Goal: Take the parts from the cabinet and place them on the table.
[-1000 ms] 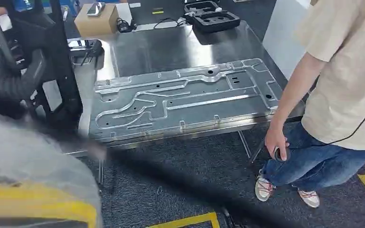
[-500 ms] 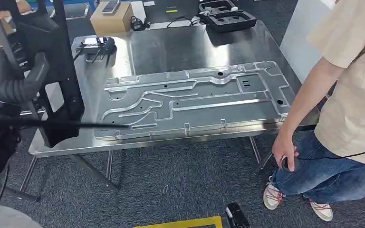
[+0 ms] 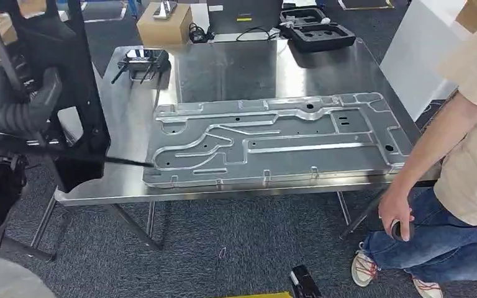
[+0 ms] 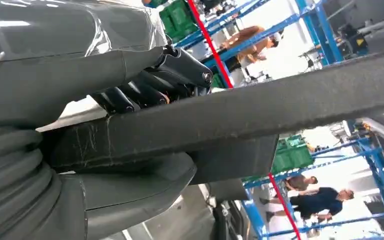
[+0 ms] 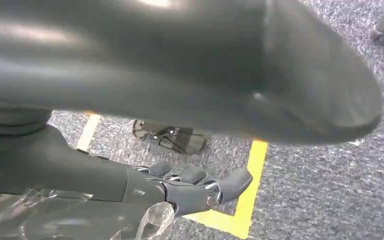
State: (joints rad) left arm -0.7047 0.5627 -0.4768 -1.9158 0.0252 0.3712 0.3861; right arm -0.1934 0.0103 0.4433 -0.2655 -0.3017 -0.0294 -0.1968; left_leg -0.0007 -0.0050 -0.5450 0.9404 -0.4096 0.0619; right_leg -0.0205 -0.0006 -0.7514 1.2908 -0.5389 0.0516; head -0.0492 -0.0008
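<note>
A large black frame-shaped part (image 3: 68, 93) is gripped by the left hand (image 3: 22, 112) and held upright at the near left corner of a steel table (image 3: 236, 62). In the left wrist view the dark fingers (image 4: 145, 90) are seen wrapped over a black bar of the part (image 4: 230, 120), with the thick thumb closed beneath it, so the part is clamped from both sides. The grip appears to be placed on an inner bar so that the tall, awkward piece can be carried steady and lowered onto the tabletop.

The right hand (image 5: 195, 192) hangs over grey carpet and a yellow floor marking (image 5: 250, 185). Its fingers are curled loosely inward and nothing is seen held in them; a large dark rounded shape close to the camera cannot be identified.

Much of the table's near half is taken up by a large stamped metal panel (image 3: 273, 139), lying flat with its front edge along the table's near edge. This panel is judged to be the main obstacle, since only a bare strip of steel is left between it and the left edge. A small black device (image 3: 140, 62) rests at the back left, and a cardboard box (image 3: 164, 22) and a black moulded tray (image 3: 317, 31) sit at the far end. A person (image 3: 466, 161) stands at the right of the table, one hand (image 3: 397, 214) lowered around a small dark object.
</note>
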